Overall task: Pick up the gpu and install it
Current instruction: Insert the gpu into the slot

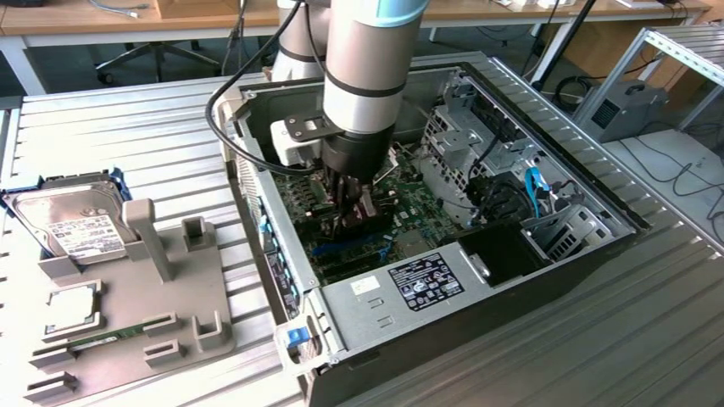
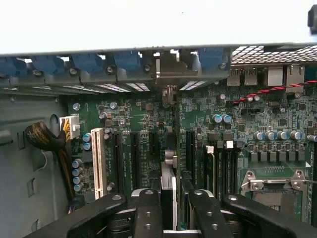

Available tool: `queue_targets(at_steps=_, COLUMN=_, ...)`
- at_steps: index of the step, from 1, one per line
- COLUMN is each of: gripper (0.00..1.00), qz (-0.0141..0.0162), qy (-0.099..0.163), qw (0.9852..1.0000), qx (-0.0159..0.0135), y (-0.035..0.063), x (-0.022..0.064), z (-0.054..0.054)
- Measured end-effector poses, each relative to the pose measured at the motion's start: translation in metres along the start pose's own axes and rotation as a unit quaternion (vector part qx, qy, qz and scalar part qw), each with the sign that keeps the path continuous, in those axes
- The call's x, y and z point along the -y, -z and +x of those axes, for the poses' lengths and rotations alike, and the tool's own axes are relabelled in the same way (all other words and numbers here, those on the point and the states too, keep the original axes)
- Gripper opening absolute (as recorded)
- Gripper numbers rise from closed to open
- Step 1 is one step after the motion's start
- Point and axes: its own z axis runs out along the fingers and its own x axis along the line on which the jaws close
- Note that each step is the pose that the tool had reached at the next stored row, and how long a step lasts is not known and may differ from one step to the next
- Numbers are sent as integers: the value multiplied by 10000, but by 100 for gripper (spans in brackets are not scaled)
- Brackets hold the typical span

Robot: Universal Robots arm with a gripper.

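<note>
GPU point(image 2: 169, 191) stands on edge, pinched between the gripper's point(image 2: 169, 208) black fingers point(image 2: 146, 213), over the motherboard's point(image 2: 148, 124) slots, its bracket reaching the rear wall. From outside, the arm point(image 1: 362, 76) plunges into the open case point(image 1: 498, 280); a hard drive point(image 1: 77, 225) rests on the tray point(image 1: 136, 339) well to the exterior view's left.

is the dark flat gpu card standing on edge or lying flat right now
On edge: the dark flat gpu card stands upright between the black gripper fingers, over the green motherboard inside the open computer case.
</note>
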Motion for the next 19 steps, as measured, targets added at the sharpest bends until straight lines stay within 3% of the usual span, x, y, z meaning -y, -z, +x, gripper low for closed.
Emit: queue_targets(at_steps=19, gripper=26, qz=-2, qy=83, qw=10000, qx=-1, y=-45, x=2, z=-27)
